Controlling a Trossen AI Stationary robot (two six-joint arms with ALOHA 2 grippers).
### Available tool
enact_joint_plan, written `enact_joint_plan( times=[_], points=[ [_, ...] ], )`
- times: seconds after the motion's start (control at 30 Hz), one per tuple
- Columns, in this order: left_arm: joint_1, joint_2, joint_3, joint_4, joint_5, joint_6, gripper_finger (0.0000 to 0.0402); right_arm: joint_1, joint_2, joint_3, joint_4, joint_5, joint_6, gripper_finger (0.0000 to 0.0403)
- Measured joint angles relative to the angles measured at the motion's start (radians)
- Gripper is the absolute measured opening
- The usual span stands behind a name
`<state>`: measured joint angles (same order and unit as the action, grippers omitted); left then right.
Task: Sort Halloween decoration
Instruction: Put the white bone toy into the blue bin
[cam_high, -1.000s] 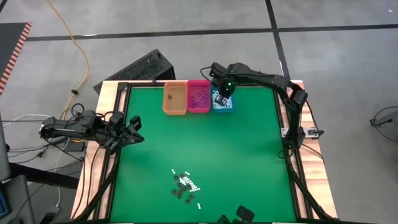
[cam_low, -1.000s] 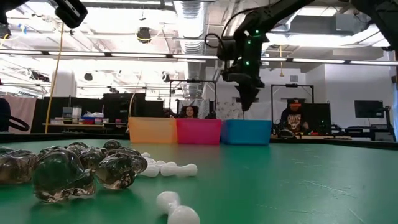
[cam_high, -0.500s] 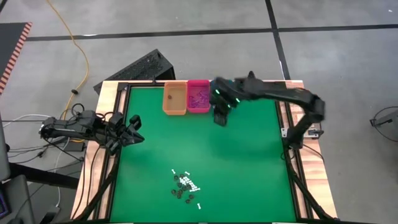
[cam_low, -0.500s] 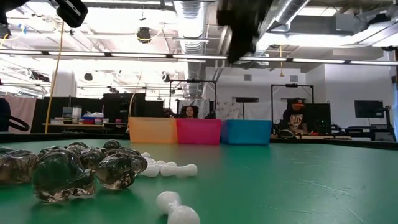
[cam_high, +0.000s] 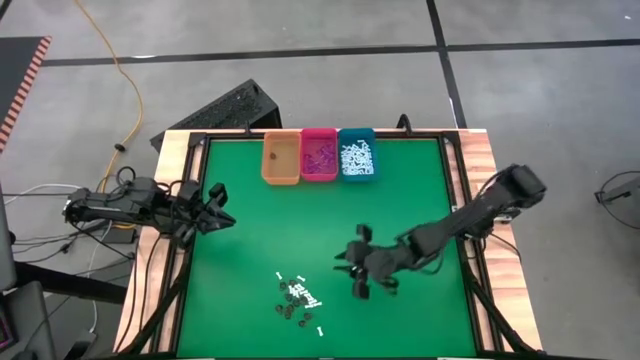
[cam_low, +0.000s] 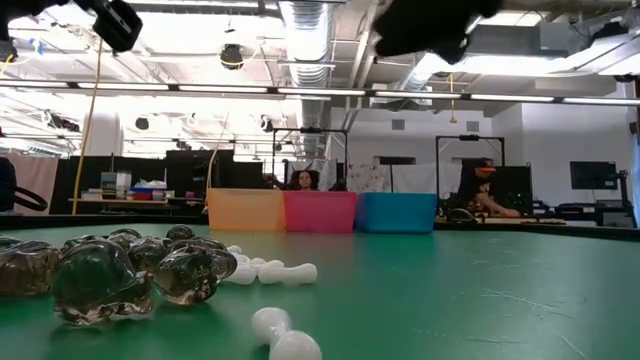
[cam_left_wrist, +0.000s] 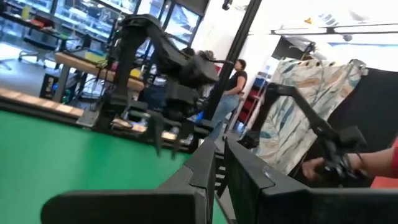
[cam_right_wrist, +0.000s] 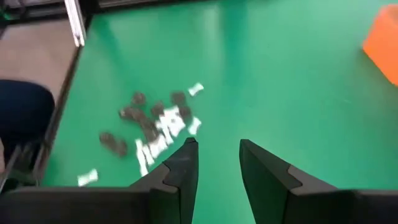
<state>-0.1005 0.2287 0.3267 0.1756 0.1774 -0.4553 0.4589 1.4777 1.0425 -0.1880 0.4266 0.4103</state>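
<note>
now: right hand spread above the green, short of the pile

meanwhile the right hand (cam_high: 354, 272) hangs over the table's middle ground, toward the near edge, its two fingers (cam_right_wrist: 180, 167) spread with a clear gap and nothing between them. just beside it, nearer the near edge, lies the halloween decoration (cam_high: 298, 299): a loose scatter of white sticks and dark bits on the green table (cam_high: 400, 210); from the right wrist the pile (cam_right_wrist: 155, 124) sits beyond the fingertips, apart from them. along the far edge stand the orange bin (cam_high: 281, 158), the pink bin (cam_high: 320, 156) with purple bits, and the teal bin (cam_high: 356, 155) with white sticks. the left hand (cam_high: 218, 208) waits at the left edge, fingers pressed together, empty.
</note>
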Motion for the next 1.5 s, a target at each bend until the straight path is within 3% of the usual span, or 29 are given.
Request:
enact_joint_plan(
  times=[0.17, 0.37, 0.67, 1.37, 1.5],
  points=[
    [0.000, 0.000, 0.000, -0.025, -0.028, 0.010, 0.0025, 0.050, 0.217, -0.001, 0.200, -0.021, -0.006, 0.0146],
    [0.000, 0.000, 0.000, -0.041, -0.056, 0.026, 0.0025, 0.091, 0.377, 0.001, 0.445, -0.039, -0.025, 0.0146],
    [0.000, 0.000, 0.000, -0.104, -0.077, 0.025, 0.0025, 0.098, 0.547, 0.075, 0.485, -0.134, -0.070, 0.0146],
    [0.000, 0.000, 0.000, -0.130, -0.085, 0.026, 0.0025, 0.064, 0.616, 0.130, 0.439, -0.150, -0.105, 0.0145],
    [0.000, 0.000, 0.000, -0.140, -0.085, 0.025, 0.0025, 0.062, 0.617, 0.130, 0.417, -0.144, -0.091, 0.0124]
  ],
)
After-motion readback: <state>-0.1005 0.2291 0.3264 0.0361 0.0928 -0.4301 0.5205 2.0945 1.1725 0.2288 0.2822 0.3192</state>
